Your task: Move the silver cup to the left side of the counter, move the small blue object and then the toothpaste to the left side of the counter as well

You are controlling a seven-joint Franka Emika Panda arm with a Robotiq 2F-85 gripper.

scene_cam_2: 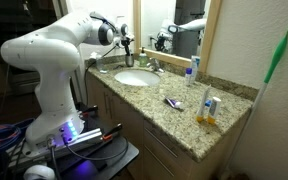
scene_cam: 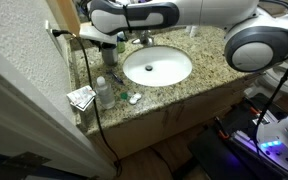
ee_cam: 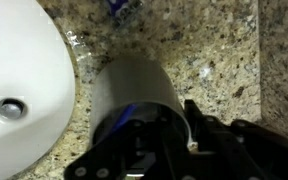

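Warm, even indoor light fell on the counter (scene_cam: 206,70), though the exterior views were soft and coarse. The white sink (ee_cam: 24,70) glared in the wrist view, where the silver cup (ee_cam: 134,85) was blurred. A blue glow (scene_cam_2: 72,135) lit the robot's base.

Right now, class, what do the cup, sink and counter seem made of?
Cup: likely metal, dull grey sheen. Sink: probably glazed ceramic, smooth glossy white. Counter: looks like polished granite, tan-brown speckles.

No text, brand or number can be read; the toothpaste (scene_cam_2: 172,102), at four o'clock from the sink (scene_cam_2: 134,79), is shown too small for lettering.
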